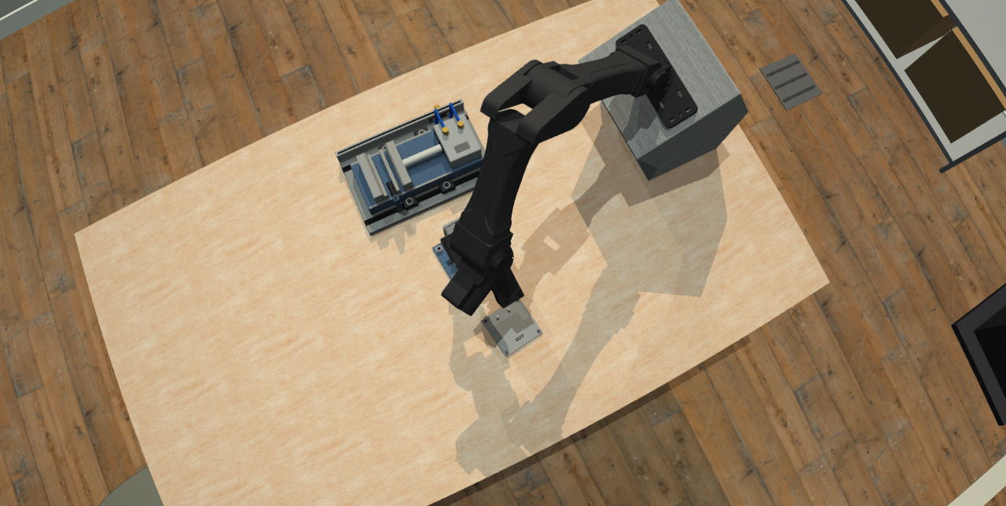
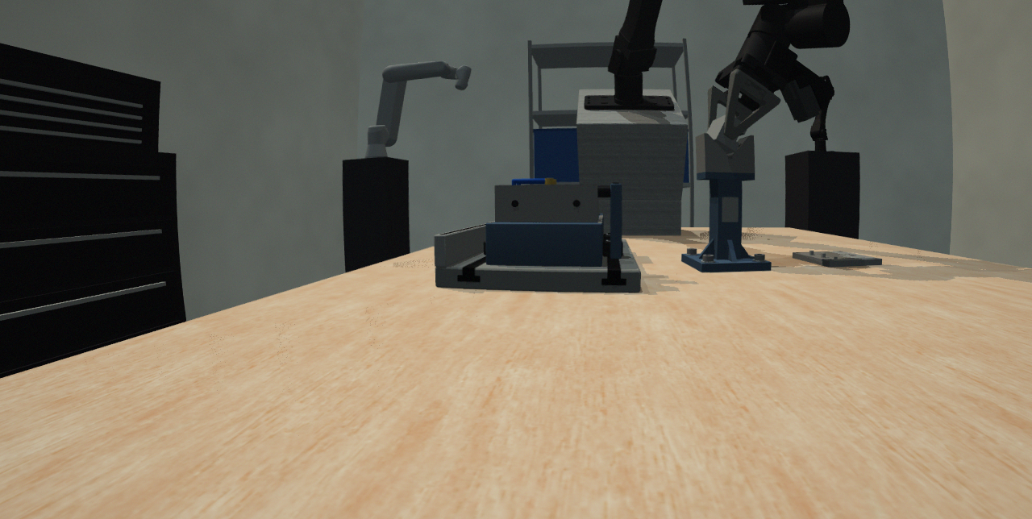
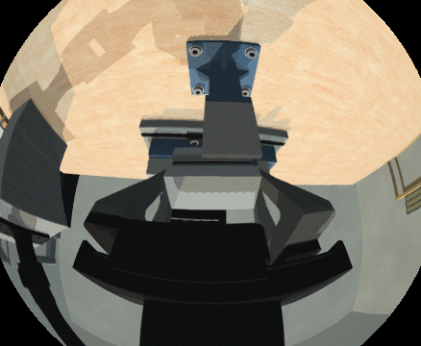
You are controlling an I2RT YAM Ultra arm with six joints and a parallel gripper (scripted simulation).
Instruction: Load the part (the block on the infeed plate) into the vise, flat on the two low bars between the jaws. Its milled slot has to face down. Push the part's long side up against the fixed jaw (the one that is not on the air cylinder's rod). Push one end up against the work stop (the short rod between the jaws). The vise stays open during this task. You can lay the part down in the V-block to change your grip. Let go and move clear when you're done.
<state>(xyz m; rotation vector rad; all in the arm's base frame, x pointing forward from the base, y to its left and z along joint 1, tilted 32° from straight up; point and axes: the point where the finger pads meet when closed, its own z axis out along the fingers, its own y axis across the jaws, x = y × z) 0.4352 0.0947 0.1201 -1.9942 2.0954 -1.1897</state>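
- Light grey with the look of metal, the slotted rectangular block point(image 2: 715, 132) point(image 3: 212, 201) sits between the fingers of the black gripper with pale angled fingers point(image 2: 723, 127). They stand part-way open, closed on it from both sides.
- You have it tilted, at the notch of the grey V-block point(image 2: 710, 159) point(image 3: 232, 127) on its blue post; whether it touches the V's walls, you cannot tell.
- Expect a stiff, unyielding part, probably solid and fairly heavy for its size. It should not crush, but smooth faces may let it pivot if your grip is off-centre.
- Judge this as regrip work: if you lay it down, let two faces settle into the V before you loosen, or it may roll as the fingers part.
- Take your final hold across two parallel sides near mid-length, high enough that your fingertips clear the low bars.
- Check the milled slot first; you cannot tell its facing here, and its edges make a poor seat for the pads.
- Your blue-and-grey vise point(image 1: 460, 145) point(image 2: 544, 245) point(image 3: 160, 148) stands open, unloaded. Plan gentle nudges toward the pale grey fixed jaw point(image 1: 371, 177); a hard push could skew the block in your grip.
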